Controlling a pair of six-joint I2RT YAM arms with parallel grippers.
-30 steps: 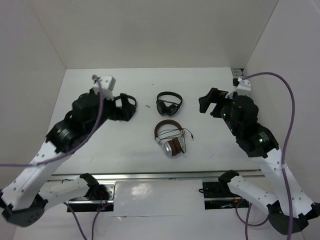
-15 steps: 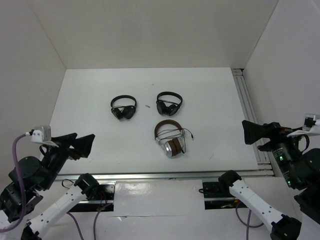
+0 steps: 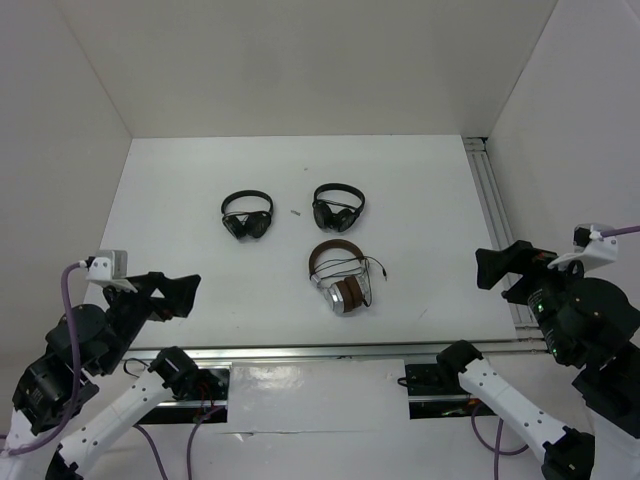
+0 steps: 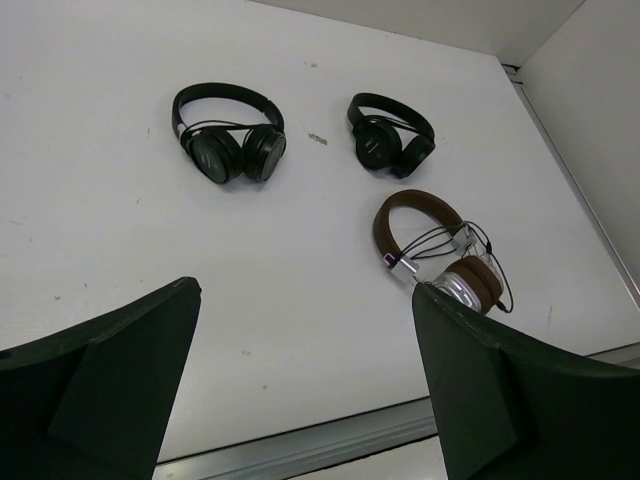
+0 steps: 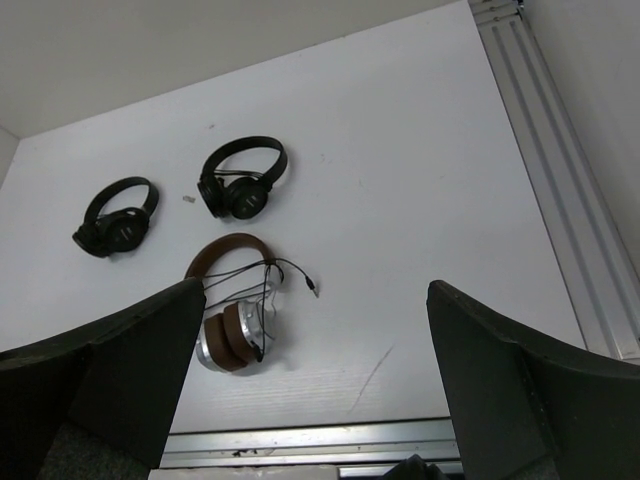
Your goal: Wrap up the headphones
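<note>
As viewed from the top camera, three headsets are laid out on a white table (image 3: 180,190).

Item 1: the headphones (image 3: 340,278), with a brown headband, brown ear pads and silver earcups. They are placed flat just below the centre of the frame. The headband arch is turned toward the top edge and the earcups are stacked at the lower end. A thin black cable (image 3: 352,266) is draped in loose loops across the headband opening, and its plug end (image 3: 383,271) is trailed out to the right onto bare table. Any marking on the cups is too small to be read.

Item 2: a small black headset (image 3: 247,216), set up and to the left of Item 1. No lettering can be made out.

Item 3: a second small black headset (image 3: 338,207), set directly above Item 1 and close to it, apart from Item 2. No lettering can be made out.

Item 4: a small dark speck (image 3: 295,212), found between Items 2 and 3.

Item 5: the left gripper (image 3: 178,293), at the lower left of the frame. Its jaws are spread wide and nothing is held. It is kept well apart from Item 1.

Item 6: the right gripper (image 3: 498,266), at the lower right, beside the aluminium rail (image 3: 492,195). Its jaws are likewise spread wide and nothing is held.
</note>
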